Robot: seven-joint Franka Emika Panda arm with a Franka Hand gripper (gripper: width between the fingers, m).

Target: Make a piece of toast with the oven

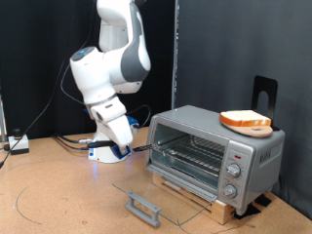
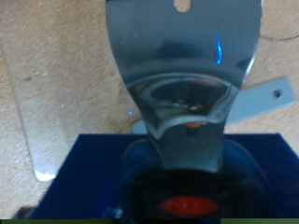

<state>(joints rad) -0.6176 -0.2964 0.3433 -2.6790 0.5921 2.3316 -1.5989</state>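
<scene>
I can't read any words or numbers here: the oven (image 1: 216,150) has marks by its knobs (image 1: 232,176) that are too tiny for me, and the red oval label (image 2: 190,203) in my wrist view is just a blur.

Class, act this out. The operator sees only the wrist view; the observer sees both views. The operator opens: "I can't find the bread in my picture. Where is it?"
Observer: The piece of toast lies on a roundish wooden board on top of the oven.
Operator: Is the oven shut?
Observer: No. Its door is folded down flat, and the wire rack shows inside.
Operator: Where is my gripper?
Observer: The gripper is low, on the exterior view's left of the oven, well apart from the toast.
</scene>
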